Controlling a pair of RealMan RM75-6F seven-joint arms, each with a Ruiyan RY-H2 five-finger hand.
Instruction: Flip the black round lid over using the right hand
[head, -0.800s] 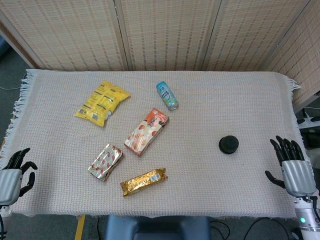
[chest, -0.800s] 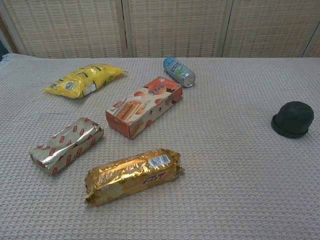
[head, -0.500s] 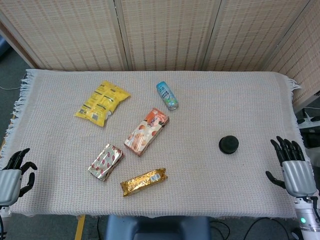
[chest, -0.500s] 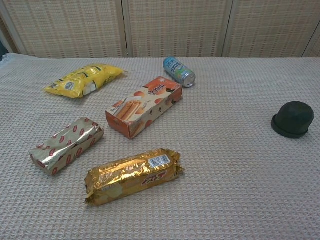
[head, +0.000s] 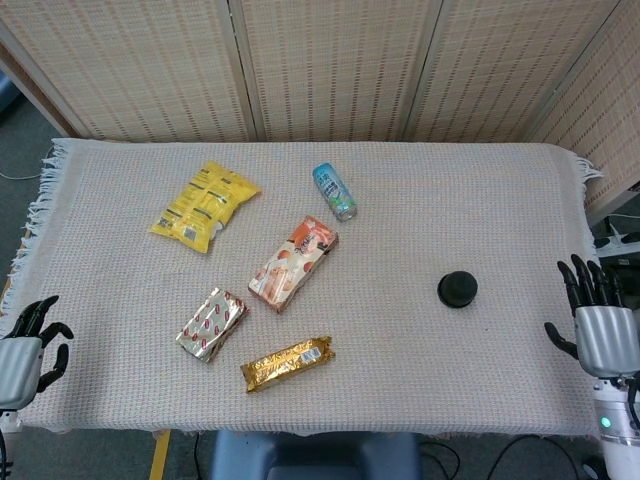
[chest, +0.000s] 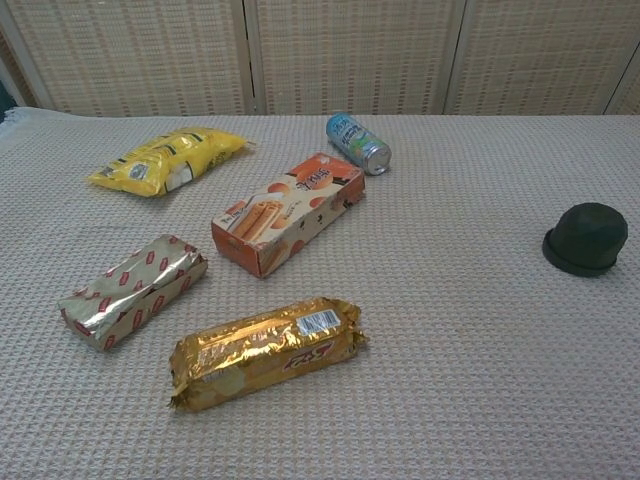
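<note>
Right hand (head: 606, 335) has shifted outward toward the right edge of the head view since the earlier frame, and now sits slightly off the fringe of the cloth; everything else lies as before.

Worktop (head: 470, 200) covered by a beige waffle-weave cloth with fringed ends; woven-reed screen panels (head: 330, 65) stand behind it.

Right hand: fingers apart and pointing up, thumb out to the side, holding nothing. It is well apart from the lid. Seen in the head view only.

Left hand (head: 25, 345): at the near-left corner, just off the cloth edge, fingers spread and loosely curved, nothing in it. Head view only.

Orange biscuit box (head: 293, 262) lies flat near the middle, long axis diagonal. Yellow snack bag (head: 205, 205) lies at the far left of the cloth. Gold-wrapped biscuit pack (head: 288, 363) lies nearest the front edge, below the box. Silver pack with red print (head: 212, 323) lies between the gold pack and the left hand's side, near the box. Small blue-and-white can (head: 334, 191) lies on its side beyond the box.

Black round lid (head: 457, 289) rests alone on the right half of the cloth, dome side up with its flared rim on the cloth in the chest view, between the box and the right hand, untouched.
</note>
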